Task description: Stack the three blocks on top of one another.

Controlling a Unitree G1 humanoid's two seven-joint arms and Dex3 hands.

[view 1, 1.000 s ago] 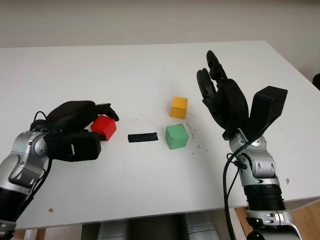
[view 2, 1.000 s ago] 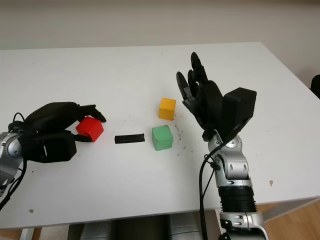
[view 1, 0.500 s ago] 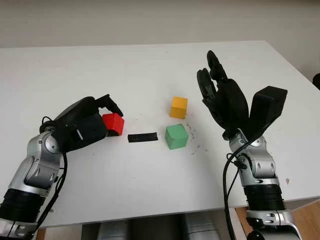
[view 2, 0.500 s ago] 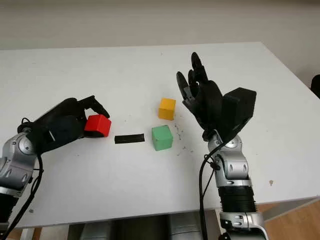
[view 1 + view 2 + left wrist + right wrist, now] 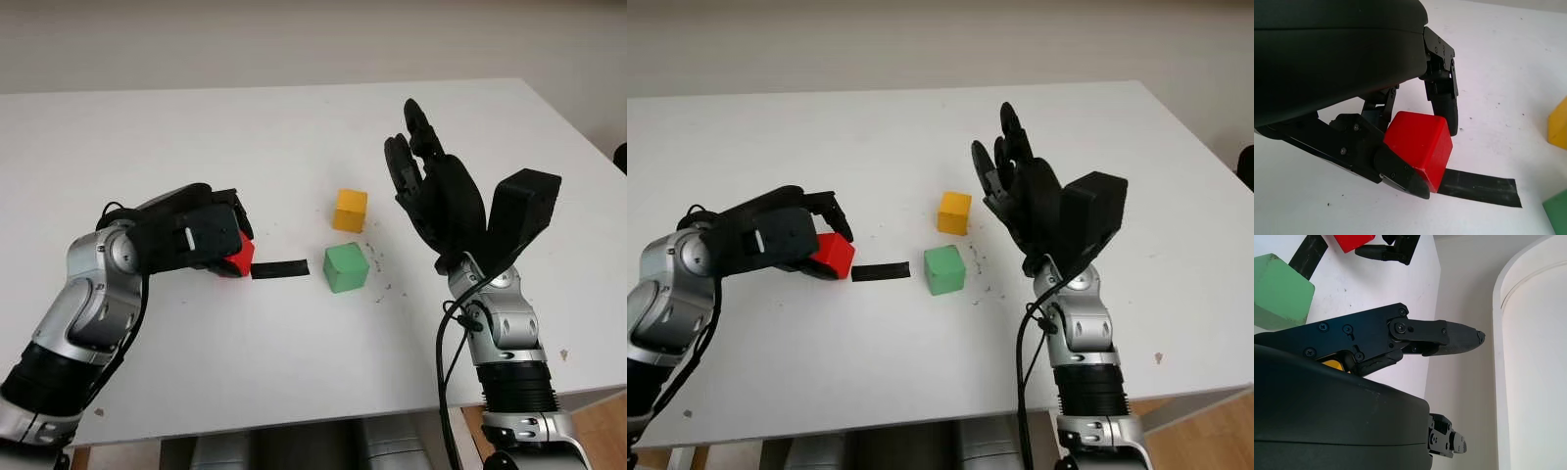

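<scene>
While left hand (image 5: pixel 201 238) grips red block (image 5: pixel 1419 144) (beside black tape (image 5: pixel 279 269)) | right hand (image 5: pixel 431 196) open, raised.

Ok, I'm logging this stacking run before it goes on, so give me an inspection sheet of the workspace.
Surface: white table, a few dark specks near the green block.
Job's things: red block in the left hand; green block and yellow block apart on the table, nothing stacked.
Clutter: black tape strip between red and green blocks.
Hands: left hand shut on the red block; right hand open, raised beside the yellow block.
Cables: black cable along the right forearm.
Surroundings: pale wall behind the table.
</scene>
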